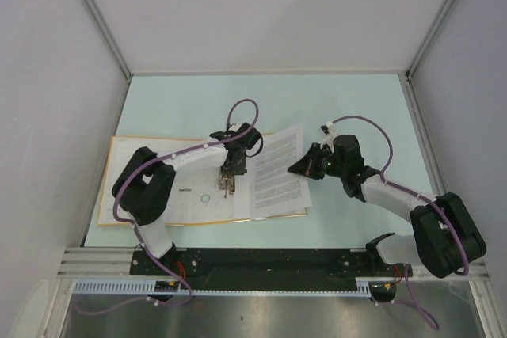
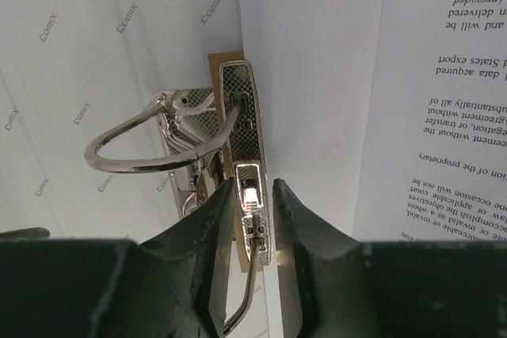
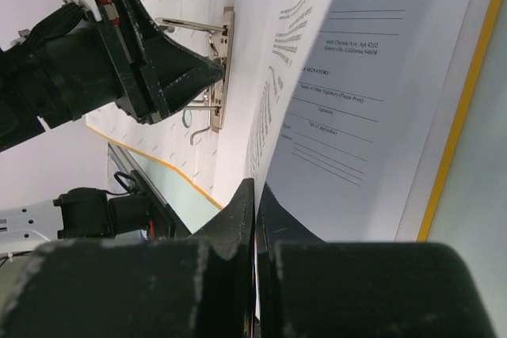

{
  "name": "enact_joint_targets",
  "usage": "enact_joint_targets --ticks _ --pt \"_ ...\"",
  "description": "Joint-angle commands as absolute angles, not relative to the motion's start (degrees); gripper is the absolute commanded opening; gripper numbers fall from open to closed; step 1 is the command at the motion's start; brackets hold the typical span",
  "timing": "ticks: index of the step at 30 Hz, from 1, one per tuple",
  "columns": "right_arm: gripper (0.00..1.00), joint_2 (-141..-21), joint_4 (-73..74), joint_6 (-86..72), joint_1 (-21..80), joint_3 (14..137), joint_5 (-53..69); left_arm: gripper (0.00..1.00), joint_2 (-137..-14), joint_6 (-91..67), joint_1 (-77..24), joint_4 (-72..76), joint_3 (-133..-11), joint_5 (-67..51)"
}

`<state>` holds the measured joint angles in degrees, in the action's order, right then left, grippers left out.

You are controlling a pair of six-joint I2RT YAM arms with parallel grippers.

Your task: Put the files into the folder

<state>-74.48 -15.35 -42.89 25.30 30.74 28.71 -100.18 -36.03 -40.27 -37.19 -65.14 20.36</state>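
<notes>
The folder (image 1: 135,152) lies open on the table, whitish inside with an orange-yellow rim (image 3: 467,93). Its metal ring clip (image 2: 238,116) stands in the middle (image 1: 227,187). My left gripper (image 1: 228,180) hangs right over it. In the left wrist view the jaws (image 2: 253,187) stand narrowly apart on either side of the clip's lever (image 2: 249,195), with a thin gap on each side. The files (image 1: 277,168), white sheets of black text (image 2: 444,116), rest on the folder's right half with their right edge raised. My right gripper (image 1: 305,165) is shut on that edge (image 3: 255,187).
A small rivet (image 1: 184,190) and a ring hole (image 1: 205,198) mark the folder's left half. Pale green tabletop (image 1: 341,108) stretches behind, boxed in by white walls. The black base rail (image 1: 269,263) runs along the near edge.
</notes>
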Motion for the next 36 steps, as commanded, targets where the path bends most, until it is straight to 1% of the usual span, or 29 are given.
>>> enact_joint_targets --ticks 1,5,14,17,26,36 --pt "0.0 -74.62 -17.93 -42.89 26.1 30.5 27.86 0.3 -100.99 -37.88 -40.87 -36.56 -67.24 22.67" --pt "0.0 -75.58 -18.63 -42.98 26.8 30.5 27.69 0.28 -101.51 -37.97 -40.87 -36.47 -67.5 23.03" --pt "0.0 -76.73 -19.95 -43.42 27.68 30.5 27.51 0.27 -102.22 -38.06 -40.78 -36.65 -67.85 23.82" --pt "0.0 -76.99 -20.13 -43.42 27.77 30.5 27.6 0.29 -101.6 -38.49 -40.87 -36.65 -67.41 23.73" --pt "0.0 -77.87 -20.83 -43.51 28.3 30.5 27.51 0.29 -102.13 -38.14 -40.87 -36.39 -67.41 23.29" --pt "0.0 -78.49 -21.36 -43.51 28.74 30.5 27.33 0.25 -102.57 -37.62 -40.78 -36.21 -67.5 22.94"
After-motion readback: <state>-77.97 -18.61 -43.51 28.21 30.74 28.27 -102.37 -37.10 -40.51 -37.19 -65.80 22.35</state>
